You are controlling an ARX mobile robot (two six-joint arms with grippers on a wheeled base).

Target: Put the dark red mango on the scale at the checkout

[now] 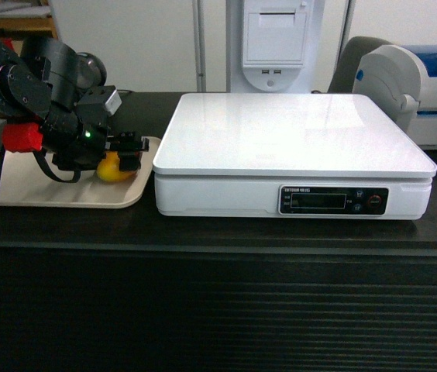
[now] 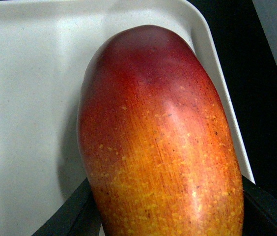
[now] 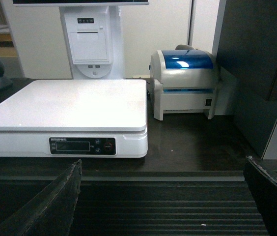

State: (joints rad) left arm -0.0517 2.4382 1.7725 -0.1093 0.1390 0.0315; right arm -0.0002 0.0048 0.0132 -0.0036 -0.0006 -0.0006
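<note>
Gripping smooth oval dark red mango [image 2: 160,142]

A: What is hiding behind the left gripper's [image 1: 129,152] black fingers [image 1: 129,142]?
B: Most of the oval red-to-orange mango [image 2: 160,142]; only its yellow end is peeking out below them.
A: And the right gripper's [image 3: 165,196] fingertips?
B: They are in plain view in the right wrist view.

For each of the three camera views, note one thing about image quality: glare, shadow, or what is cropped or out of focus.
Head view: soft reflections on the glossy scale; the left gripper hides most of the dark red mango. Left wrist view: the fruit fills the frame, a highlight on its skin, its shadow on the beige tray. Right wrist view: glare on the blue-lidded printer; the right gripper fingers look soft.
</note>
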